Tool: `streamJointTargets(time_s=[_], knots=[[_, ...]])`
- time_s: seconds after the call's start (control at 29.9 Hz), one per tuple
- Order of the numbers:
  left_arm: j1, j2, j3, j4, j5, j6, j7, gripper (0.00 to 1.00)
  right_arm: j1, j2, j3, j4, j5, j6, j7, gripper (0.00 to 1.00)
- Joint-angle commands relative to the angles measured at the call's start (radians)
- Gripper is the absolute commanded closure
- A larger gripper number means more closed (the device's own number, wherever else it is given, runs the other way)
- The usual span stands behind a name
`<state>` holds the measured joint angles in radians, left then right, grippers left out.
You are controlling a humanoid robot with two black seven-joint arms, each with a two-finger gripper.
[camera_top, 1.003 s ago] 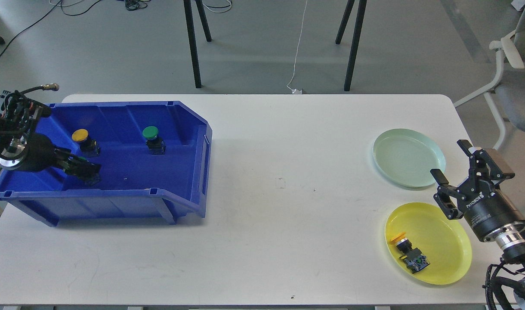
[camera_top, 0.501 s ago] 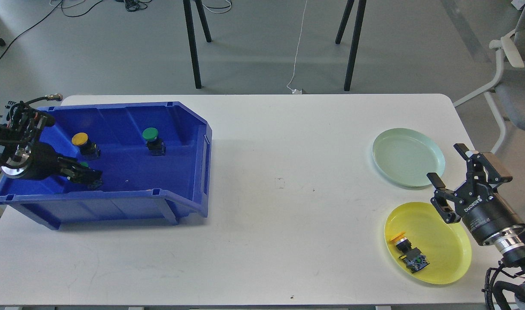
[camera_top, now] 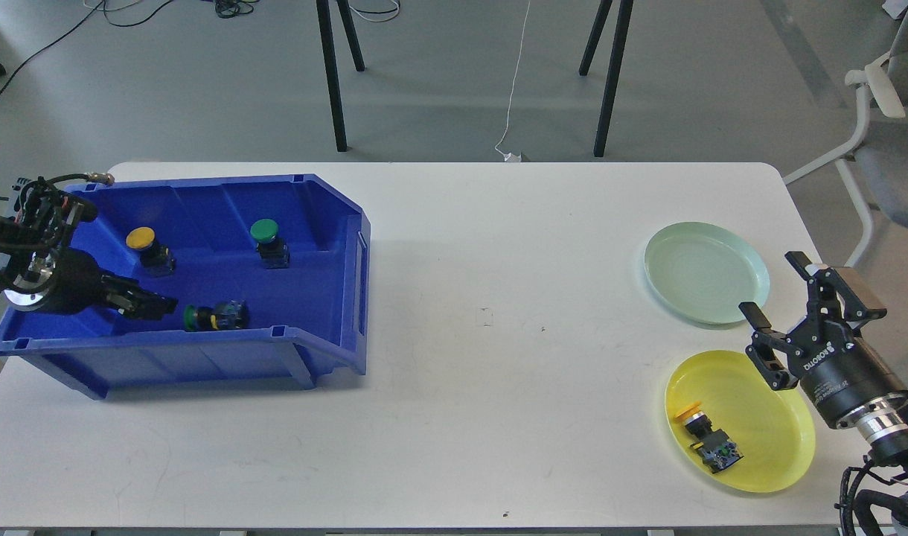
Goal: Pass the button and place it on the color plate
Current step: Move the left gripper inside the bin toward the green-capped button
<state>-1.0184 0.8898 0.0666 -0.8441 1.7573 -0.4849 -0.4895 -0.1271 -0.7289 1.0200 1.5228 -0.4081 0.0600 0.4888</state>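
A blue bin (camera_top: 327, 223) stands at the table's left. In it are an upright yellow button (camera_top: 143, 246), an upright green button (camera_top: 266, 240) and a second green button (camera_top: 214, 316) lying on its side by the front wall. My left gripper (camera_top: 156, 304) is low inside the bin, just left of the lying green button and not holding it; its dark fingers cannot be told apart. My right gripper (camera_top: 772, 284) is open and empty, hovering between the pale green plate (camera_top: 703, 272) and the yellow plate (camera_top: 774, 432). A yellow button (camera_top: 707, 439) lies on the yellow plate.
The white table (camera_top: 499, 335) stretches between the bin and the plates. Black stand legs (camera_top: 335, 74) are on the floor behind the table. A chair (camera_top: 886, 112) stands at the far right.
The green button that was at my left gripper's tips now lies free on its side to the right of them. The bin has shifted slightly right. My right gripper has barely moved.
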Motion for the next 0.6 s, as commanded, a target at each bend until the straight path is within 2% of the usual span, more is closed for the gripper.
streamJointTargets(time_s=[0.0, 0.43, 0.57], knots=[[-0.003, 0.005, -0.001, -0.003, -0.002, 0.000, 0.001, 0.27, 0.000, 0.000, 0.000, 0.000, 0.000, 0.001, 0.000, 0.09], [-0.009, 0.003, -0.005, -0.018, -0.031, -0.004, 0.001, 0.27, -0.002, 0.000, -0.001, -0.001, 0.000, 0.020, 0.000, 0.09], [-0.026, 0.014, -0.047, -0.097, -0.071, -0.004, 0.001, 0.27, -0.005, 0.002, -0.001, -0.001, 0.000, 0.021, 0.000, 0.09]])
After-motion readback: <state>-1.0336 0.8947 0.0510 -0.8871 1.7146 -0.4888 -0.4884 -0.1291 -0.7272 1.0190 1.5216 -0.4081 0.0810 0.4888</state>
